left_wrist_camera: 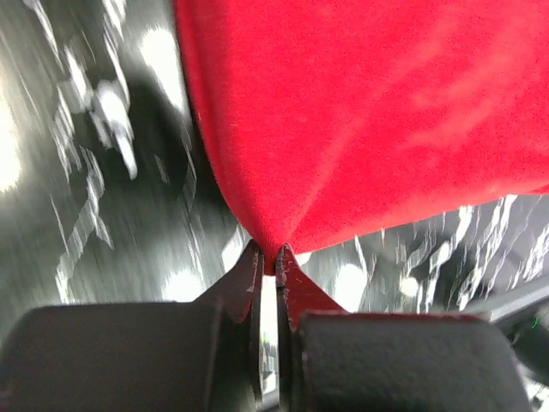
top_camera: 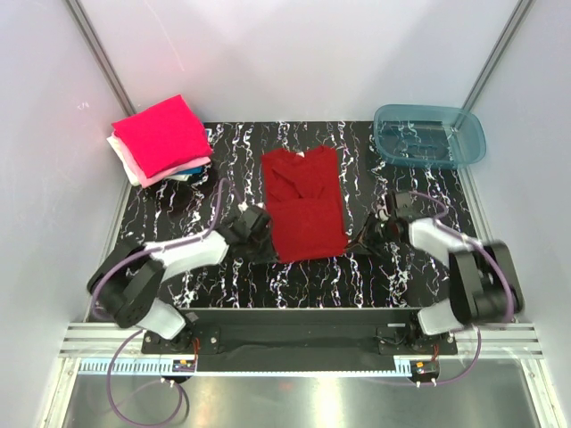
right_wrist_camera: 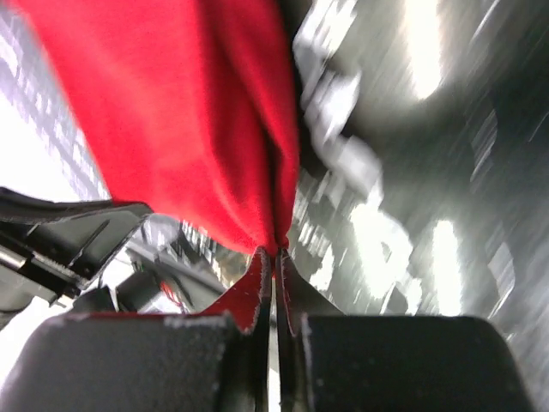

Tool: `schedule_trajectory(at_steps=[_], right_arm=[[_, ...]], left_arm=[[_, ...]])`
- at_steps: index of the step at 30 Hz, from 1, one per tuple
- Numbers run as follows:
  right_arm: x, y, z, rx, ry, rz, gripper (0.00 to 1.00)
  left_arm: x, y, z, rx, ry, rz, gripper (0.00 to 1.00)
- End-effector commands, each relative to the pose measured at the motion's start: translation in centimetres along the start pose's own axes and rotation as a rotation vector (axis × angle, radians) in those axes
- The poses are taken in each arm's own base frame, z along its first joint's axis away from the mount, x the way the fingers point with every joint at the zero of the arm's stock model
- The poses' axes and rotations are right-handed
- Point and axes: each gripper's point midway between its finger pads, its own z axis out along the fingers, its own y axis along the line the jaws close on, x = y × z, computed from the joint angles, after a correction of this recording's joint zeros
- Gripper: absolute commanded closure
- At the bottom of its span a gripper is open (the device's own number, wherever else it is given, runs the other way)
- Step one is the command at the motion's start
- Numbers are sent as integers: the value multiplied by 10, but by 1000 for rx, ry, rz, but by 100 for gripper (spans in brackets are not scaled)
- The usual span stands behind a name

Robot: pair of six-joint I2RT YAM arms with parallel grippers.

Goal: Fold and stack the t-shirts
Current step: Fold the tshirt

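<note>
Pinching the near hem at its two corners, both tools are clenched on cloth: the left tool (left_wrist_camera: 268, 255) grips a peak of the dark red shirt (top_camera: 303, 201) between its tips, and the right tool (right_wrist_camera: 273, 255) does the same at the other corner. From both tools the shirt runs straight ahead, its long axis pointing away from the arm bases, with the sleeves turned in and the collar end farthest off. Neither arm is nearer; they flank the hem about evenly.

The next fold, I judge, means carrying the hem forward over the body toward the collar. A strip of bare counter (top_camera: 241, 276) lies beyond that end. Farther ahead of the left tool and off to its left sits the folded stack (top_camera: 161, 134), magenta on top. Ahead of the right tool, off to its right, is the teal tub (top_camera: 428, 134) — both well apart from the shirt.
</note>
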Motion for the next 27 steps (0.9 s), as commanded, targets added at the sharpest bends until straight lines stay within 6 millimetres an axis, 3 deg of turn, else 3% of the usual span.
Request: schedule_trajectory(at_steps=[1,2,4,5,6,8,11,15,22,27], right_arm=[[37,13,-24,-30,-16,-10,100],[57,23,-33,-47,-9,-34,100],[81,16,-36,-33,-3,-33,100],[97,23,-47,-68,-9,-30,100],[105,23,-51,-80,-9,-24,100],[120,20,-65,-114,-23,9,100],[125,25,-87,-145,-68,26,100],[111,43,-108,-136,-135,-7,100],[66,89,-141,-130,-314,-112,100],[42,109,-142,-97,-351,-148,100]], left_arm=[[22,0,-36,-21,-18,27,100],[39,-5,-42,-4,4,34,100],[47,-8,-64,12,-36,40,100],[53,-8,-71,8,-38,17,100],[64,-5,-79,-8,-33,41,100],[69,-10,-97,30,-50,15,100],[76,-13,-116,54,-60,17,100],[65,-16,-136,49,-109,41,100],[24,-37,-162,-3,-204,110,100],[-10,-51,-167,-3,-229,131,100]])
